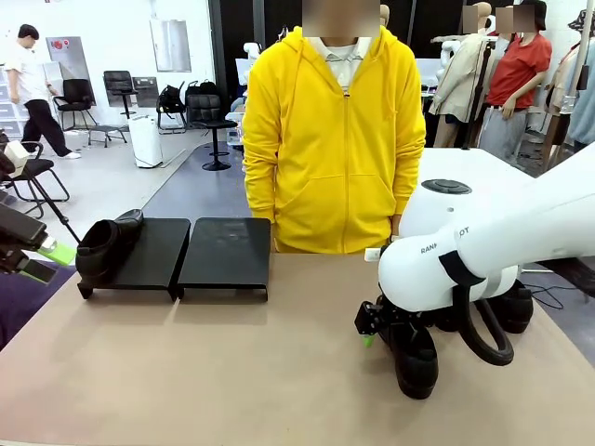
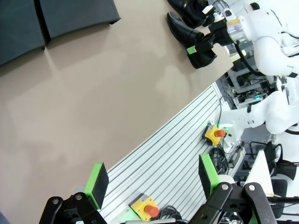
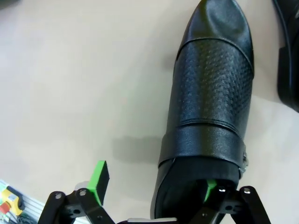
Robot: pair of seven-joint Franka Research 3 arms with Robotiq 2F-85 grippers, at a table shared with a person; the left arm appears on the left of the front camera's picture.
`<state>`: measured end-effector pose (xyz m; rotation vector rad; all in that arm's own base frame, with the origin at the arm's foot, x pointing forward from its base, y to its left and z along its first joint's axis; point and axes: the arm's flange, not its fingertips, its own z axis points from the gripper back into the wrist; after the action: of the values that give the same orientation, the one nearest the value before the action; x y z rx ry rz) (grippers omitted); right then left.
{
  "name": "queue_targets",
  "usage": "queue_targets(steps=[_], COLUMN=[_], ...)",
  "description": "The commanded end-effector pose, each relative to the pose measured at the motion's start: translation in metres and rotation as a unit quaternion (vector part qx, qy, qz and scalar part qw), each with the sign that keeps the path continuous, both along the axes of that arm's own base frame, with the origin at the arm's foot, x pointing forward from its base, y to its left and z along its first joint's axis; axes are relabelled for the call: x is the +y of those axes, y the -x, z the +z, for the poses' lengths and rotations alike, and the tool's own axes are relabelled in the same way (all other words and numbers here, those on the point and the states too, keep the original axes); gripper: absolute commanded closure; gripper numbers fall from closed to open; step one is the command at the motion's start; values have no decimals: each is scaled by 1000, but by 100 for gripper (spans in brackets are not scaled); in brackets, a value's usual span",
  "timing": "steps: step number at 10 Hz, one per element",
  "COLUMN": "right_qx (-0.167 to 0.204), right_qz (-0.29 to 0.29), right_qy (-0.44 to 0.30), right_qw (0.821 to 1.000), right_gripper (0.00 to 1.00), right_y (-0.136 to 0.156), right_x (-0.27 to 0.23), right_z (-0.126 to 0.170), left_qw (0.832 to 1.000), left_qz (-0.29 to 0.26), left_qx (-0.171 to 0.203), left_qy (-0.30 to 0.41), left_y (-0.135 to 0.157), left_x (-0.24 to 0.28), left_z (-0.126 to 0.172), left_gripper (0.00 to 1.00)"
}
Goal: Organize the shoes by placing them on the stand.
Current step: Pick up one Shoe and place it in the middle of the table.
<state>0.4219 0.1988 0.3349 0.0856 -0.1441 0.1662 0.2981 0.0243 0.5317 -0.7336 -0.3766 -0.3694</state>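
The black dress shoe (image 3: 212, 93) sits on its sole on the bench (image 3: 70, 70) at the near right, directly under my right claw (image 3: 154, 184), with its toe pointing away from my fingers. That claw is spread: one pad (image 3: 210, 185) is dipped into the shoe's opening and the other (image 3: 99, 177) is out in the air on the left. I should close low and square on the collar wall so the shoe won't swing. The stand (image 1: 223, 251) sits far left with one shoe (image 1: 107, 243) on its left panel. My left claw (image 2: 152, 182) hangs spread and empty.
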Motion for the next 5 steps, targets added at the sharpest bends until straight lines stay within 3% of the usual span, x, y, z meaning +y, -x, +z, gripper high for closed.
queue_targets(steps=[1, 5], right_qx=[-20, -24], right_qz=[-4, 4], right_qy=[17, 28], right_qw=[1000, 999], right_gripper=[100, 100], right_y=[-7, -8], right_x=[7, 9], right_z=[1, 2], left_qw=[1000, 1000], left_qz=[-8, -8], left_qx=[-3, -3], left_qy=[-4, -4], left_y=[1, 1], left_x=[3, 3], left_z=[1, 1], left_gripper=[0, 0])
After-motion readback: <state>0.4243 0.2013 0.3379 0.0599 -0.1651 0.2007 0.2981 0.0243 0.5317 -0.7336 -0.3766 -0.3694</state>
